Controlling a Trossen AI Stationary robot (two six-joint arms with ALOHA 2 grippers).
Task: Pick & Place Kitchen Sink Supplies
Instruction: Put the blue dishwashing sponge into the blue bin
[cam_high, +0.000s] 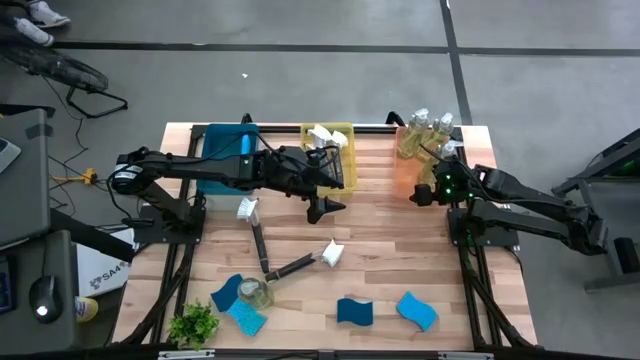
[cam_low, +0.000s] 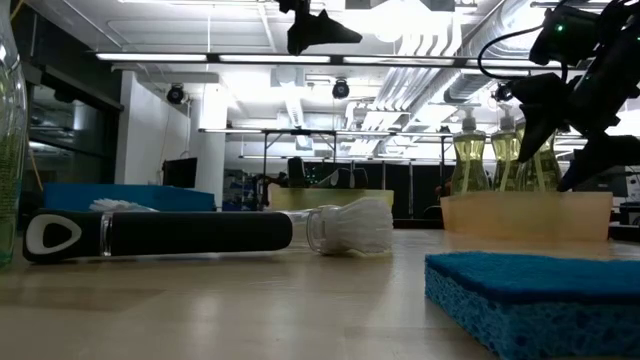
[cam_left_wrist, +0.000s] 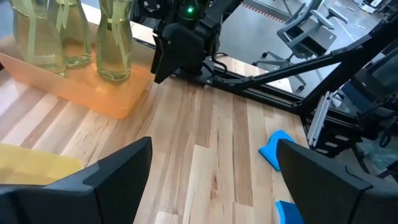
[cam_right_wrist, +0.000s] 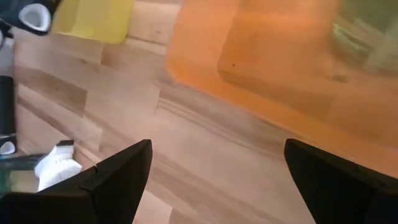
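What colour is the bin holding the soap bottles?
Orange. The bin with the bottles shows best in the left wrist view.

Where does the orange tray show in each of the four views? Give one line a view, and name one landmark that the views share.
High view: orange tray at the table's far right, beside the right gripper.
Low view: right of centre, in the background.
Left wrist view: upper left.
Right wrist view: across the top.
Shared landmark: the bottles standing in it.
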